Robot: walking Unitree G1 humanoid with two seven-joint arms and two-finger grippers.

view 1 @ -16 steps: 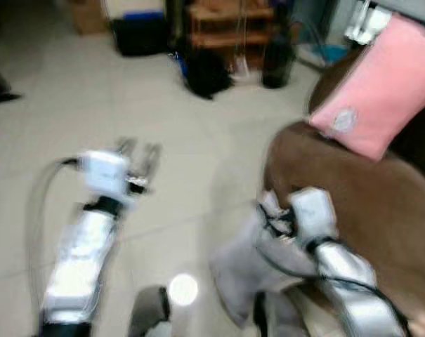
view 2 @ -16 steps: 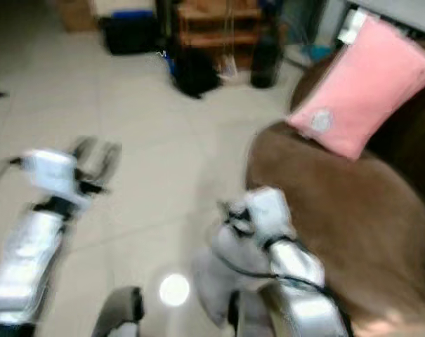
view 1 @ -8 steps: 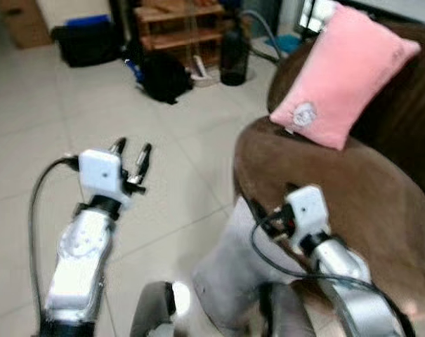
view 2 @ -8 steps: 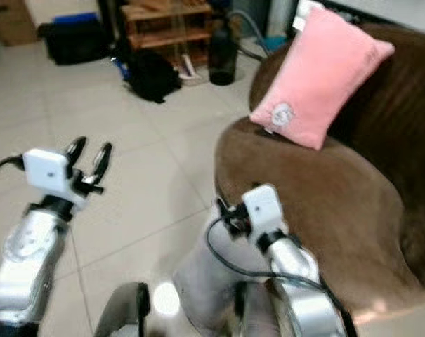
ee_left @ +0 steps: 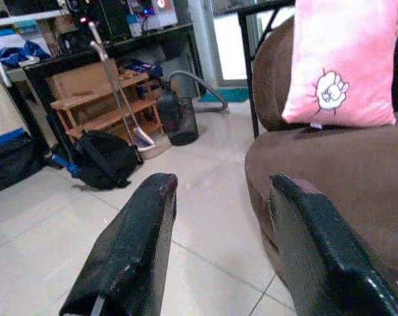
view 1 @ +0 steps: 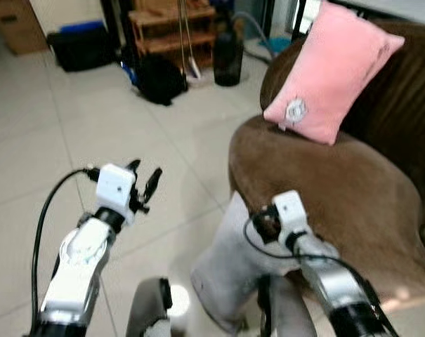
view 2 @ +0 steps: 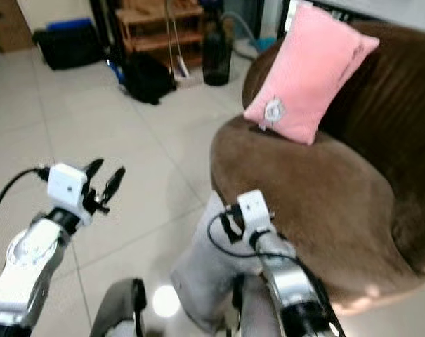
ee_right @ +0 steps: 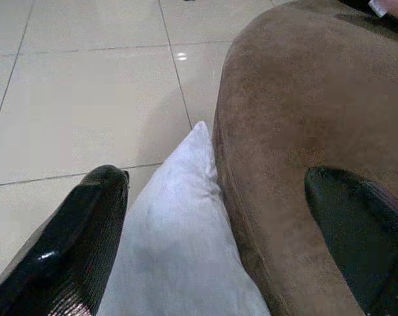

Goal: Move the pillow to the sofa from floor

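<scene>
Right tool [ee_right: 218,243], jaws wide, holding nothing.
Grey pillow [view 1: 230,263] on floor directly beneath, leaning against brown sofa [view 1: 324,189]; left tool [view 1: 143,184] open, farther off.

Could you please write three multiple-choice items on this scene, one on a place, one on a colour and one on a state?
1. Where is the grey pillow?
A. on the sofa seat
B. on the tiled floor, against the brown sofa
C. on the wooden shelf

2. What colour is the pillow propped on the sofa?
A. pink
B. blue
C. green

3. How is the right claw?
A. shut on the grey pillow
B. shut on nothing
C. open, its fingers either side of the grey pillow's corner

Answers:
1 B: the eye views show it standing on the floor beside the sofa's rounded seat.
2 A: the pink pillow leans against the sofa back.
3 C: the right wrist view shows both fingers spread wide apart, with the pillow and sofa between them.
</scene>
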